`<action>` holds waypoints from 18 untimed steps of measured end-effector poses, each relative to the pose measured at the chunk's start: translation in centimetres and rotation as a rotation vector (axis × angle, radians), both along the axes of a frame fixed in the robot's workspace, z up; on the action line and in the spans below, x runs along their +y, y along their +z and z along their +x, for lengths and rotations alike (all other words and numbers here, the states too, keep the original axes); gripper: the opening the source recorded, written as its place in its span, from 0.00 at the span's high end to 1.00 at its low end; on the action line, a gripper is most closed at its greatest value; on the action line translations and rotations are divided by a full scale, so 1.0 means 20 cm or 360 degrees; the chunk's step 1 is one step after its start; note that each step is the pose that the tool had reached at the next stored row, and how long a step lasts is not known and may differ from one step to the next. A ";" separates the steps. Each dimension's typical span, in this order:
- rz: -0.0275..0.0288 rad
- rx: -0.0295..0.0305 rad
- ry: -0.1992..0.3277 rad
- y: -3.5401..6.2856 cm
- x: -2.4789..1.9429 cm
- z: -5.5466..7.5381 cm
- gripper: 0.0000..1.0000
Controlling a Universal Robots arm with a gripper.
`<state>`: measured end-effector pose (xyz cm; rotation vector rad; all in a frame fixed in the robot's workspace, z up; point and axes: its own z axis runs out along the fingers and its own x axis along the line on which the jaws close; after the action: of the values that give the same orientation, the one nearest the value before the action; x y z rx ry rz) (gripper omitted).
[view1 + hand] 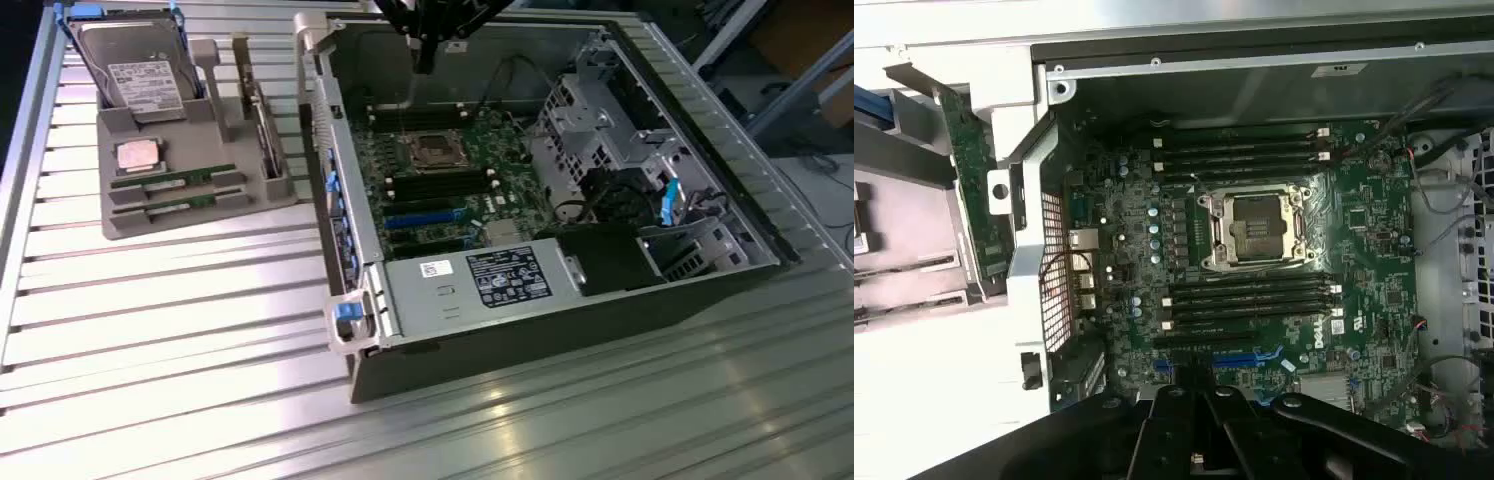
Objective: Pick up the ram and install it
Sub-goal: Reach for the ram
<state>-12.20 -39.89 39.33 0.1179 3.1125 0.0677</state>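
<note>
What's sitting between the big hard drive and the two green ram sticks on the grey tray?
The square silver CPU chip sits there, between the hard drive and the ram sticks, on the grey tray. The exterior view shows it.

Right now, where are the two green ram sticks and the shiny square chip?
Upper ram stick (180,179): exterior view, middle of its green board.
Lower ram stick (167,207): exterior view, middle of its green board.
Square chip (138,155): exterior view, centre of its silver top.

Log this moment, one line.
claw: shut, holding nothing, over open case | ram sticks: both in grey tray | pickup: not yet done
</note>
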 end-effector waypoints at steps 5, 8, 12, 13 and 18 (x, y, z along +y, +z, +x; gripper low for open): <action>0.00000 -0.00002 0.0000 0.000 0.000 -0.07 0.89; -0.00001 -0.00001 0.0000 0.000 0.000 -0.08 0.89; -0.00001 -0.00001 0.0000 0.000 0.000 -0.12 0.89; -0.00001 -0.00002 0.0000 0.000 0.000 -0.14 0.89; 0.00001 -0.00002 0.0000 -0.001 0.000 -0.18 0.89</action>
<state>-15.86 -39.89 39.31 0.1180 3.1123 0.0677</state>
